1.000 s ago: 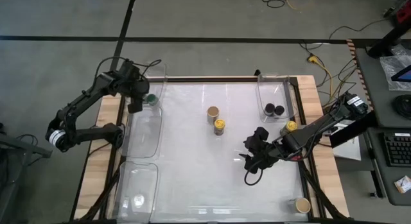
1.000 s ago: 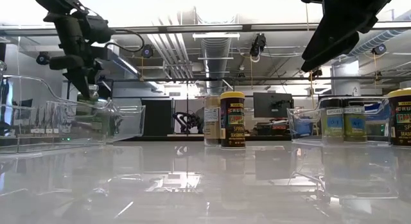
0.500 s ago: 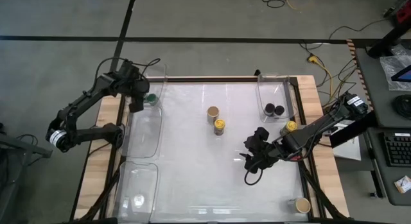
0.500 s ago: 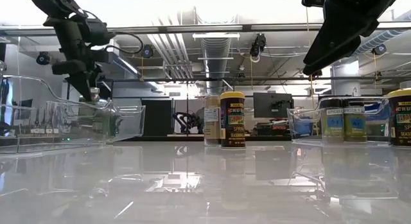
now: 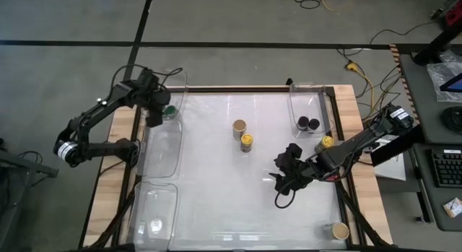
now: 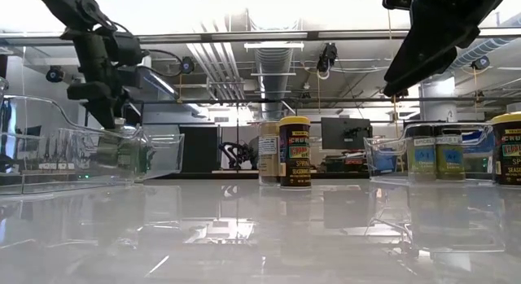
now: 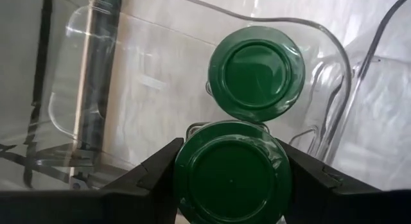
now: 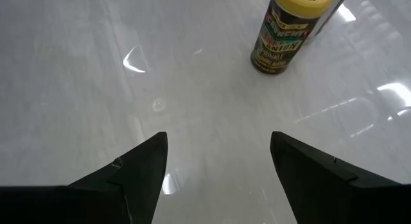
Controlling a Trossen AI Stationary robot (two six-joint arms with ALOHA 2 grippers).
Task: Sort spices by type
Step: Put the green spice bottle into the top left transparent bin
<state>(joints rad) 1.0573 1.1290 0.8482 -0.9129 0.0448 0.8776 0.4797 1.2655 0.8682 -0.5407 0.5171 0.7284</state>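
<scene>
My left gripper (image 5: 154, 116) hangs over the far end of the clear left bin (image 5: 164, 147), shut on a green-lidded spice jar (image 7: 231, 176). A second green-lidded jar (image 7: 257, 71) stands upright in the bin just beyond it. My right gripper (image 5: 284, 180) hovers open above the table's right half, with nothing between its fingers (image 8: 218, 160). A yellow-lidded jar (image 8: 289, 31) stands ahead of it. At the table's middle a tan-lidded jar (image 5: 239, 126) and a yellow-lidded jar (image 5: 247, 141) stand side by side. My left gripper pinches the green-lidded jar between its two fingers (image 7: 154, 172), one on each side at the level of the lid's rim (image 7: 186, 153). The fingers come from above, pointing steeply down. The jar is upright, lid up, inside the bin. Whether its base touches the bin floor is hidden.
A clear bin at the far right (image 5: 310, 100) holds two black-lidded jars (image 5: 308, 123). Another yellow-lidded jar (image 5: 328, 142) stands just outside it, and a tan-lidded jar (image 5: 340, 229) at the near right corner. A second clear bin (image 5: 155, 209) lies at the near left.
</scene>
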